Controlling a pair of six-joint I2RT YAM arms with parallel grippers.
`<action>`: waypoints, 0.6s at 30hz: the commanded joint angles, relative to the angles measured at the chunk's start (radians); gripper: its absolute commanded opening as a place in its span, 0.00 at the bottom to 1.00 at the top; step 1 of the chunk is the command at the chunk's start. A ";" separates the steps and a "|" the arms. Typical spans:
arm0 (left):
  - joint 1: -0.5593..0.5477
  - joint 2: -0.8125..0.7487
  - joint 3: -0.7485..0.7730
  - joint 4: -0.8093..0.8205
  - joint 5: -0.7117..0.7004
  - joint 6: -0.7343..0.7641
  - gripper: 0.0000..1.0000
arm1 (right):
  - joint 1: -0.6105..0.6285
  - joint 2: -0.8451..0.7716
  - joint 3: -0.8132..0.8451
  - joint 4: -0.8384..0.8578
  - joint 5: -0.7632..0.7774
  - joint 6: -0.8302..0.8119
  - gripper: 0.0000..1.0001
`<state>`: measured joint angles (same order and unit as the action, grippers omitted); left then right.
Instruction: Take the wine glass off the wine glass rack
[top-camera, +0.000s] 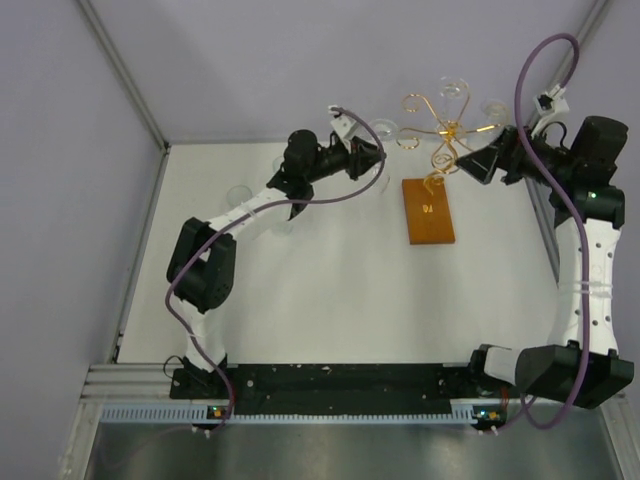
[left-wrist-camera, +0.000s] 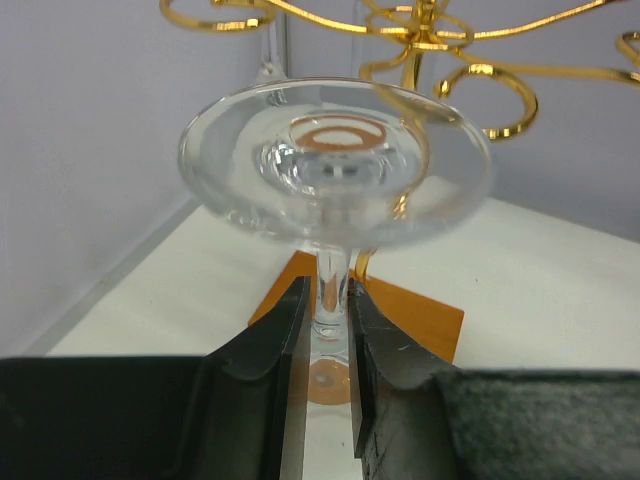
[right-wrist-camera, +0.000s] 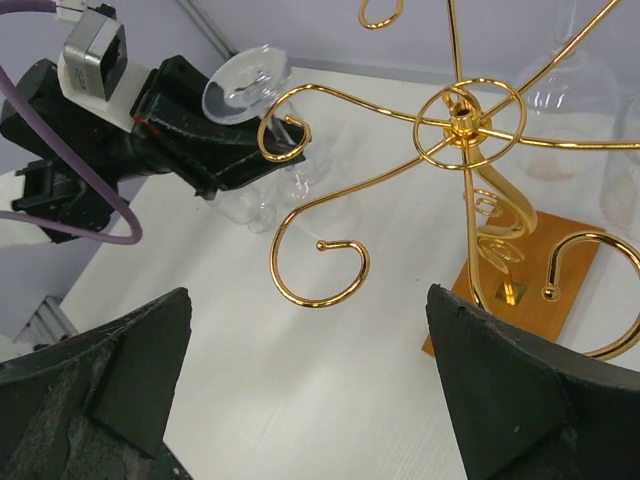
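The wine glass rack is a gold wire stand with scroll arms on an orange-brown wooden base at the back of the table. My left gripper is shut on the stem of a clear wine glass, whose round foot faces the camera. In the right wrist view the left gripper holds that glass right by the tip of one scroll arm; I cannot tell whether they touch. My right gripper is open and empty, just right of the rack's hub.
Other clear glasses hang on the rack's far side. A faint clear glass shape shows by the left arm. Pale walls and an aluminium frame post close in the back and left. White table lies in front of the base.
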<state>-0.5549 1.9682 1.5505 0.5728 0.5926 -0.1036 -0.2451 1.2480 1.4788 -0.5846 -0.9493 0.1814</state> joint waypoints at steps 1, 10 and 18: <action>0.023 -0.185 -0.084 -0.110 -0.007 0.039 0.00 | -0.005 -0.139 -0.023 0.043 0.101 -0.140 0.99; 0.041 -0.480 -0.328 -0.349 0.003 0.048 0.00 | 0.053 -0.364 -0.173 0.046 0.274 -0.436 0.99; 0.119 -0.759 -0.593 -0.436 0.045 -0.204 0.00 | 0.453 -0.466 -0.253 0.046 0.517 -0.704 0.99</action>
<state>-0.4793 1.3575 1.0580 0.1448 0.5964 -0.1467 0.0467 0.8040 1.2572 -0.5663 -0.5716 -0.3431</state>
